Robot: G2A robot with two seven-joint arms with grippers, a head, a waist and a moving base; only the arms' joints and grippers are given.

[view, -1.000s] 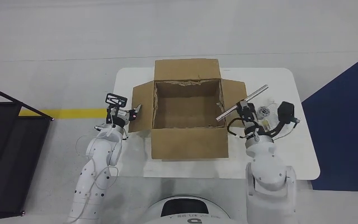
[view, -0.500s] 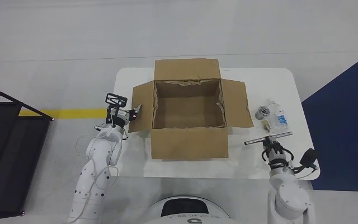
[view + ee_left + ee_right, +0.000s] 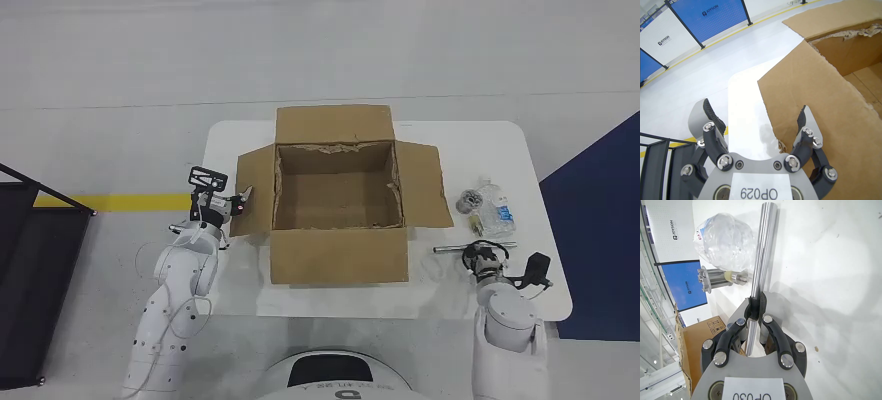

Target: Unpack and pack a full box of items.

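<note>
Your right end effector [image 3: 755,302] is clenching a shiny straight steel rod [image 3: 764,243] near its middle, pads pinching it from both sides. It is holding the rod low over the white worktop [image 3: 470,150], to the right of the open brown cardboard box [image 3: 340,258]; you cannot tell whether the rod is touching the surface. The rod is lying roughly level, running parallel to the worktop's near edge. A clear plastic bottle [image 3: 723,241] and a small silver cylindrical metal part with a toothed flange [image 3: 719,279] are resting on the worktop near it, beyond the rod and to the right of the box's right flap. Your left end effector [image 3: 755,103] is hanging released, fingers spread wide, just beside the box's folded-out left flap and over the worktop's left side. The box is sitting mid-worktop with its flaps folded outward.
</note>
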